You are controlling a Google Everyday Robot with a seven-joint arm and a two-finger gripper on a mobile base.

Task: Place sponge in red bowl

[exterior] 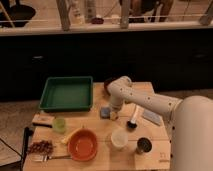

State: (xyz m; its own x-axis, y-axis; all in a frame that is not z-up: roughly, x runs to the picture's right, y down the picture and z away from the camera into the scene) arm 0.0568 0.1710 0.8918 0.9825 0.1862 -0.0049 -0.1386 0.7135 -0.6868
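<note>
The sponge (104, 112) is a small flat blue-grey pad lying on the wooden table (100, 127), just right of the green tray. The red bowl (83, 145) stands empty near the front of the table, to the left of and nearer than the sponge. My gripper (114, 113) hangs down from the white arm and sits right at the sponge's right edge, low over the table. The arm's elbow (120, 86) rises behind it.
A green tray (66, 93) is at the back left. A pale grey-blue cloth piece (151, 117) and a dark-headed brush (133, 123) lie to the right. A white cup (119, 138), a dark metal cup (143, 146), a green cup (60, 124) and a bunch of grapes stand around the bowl.
</note>
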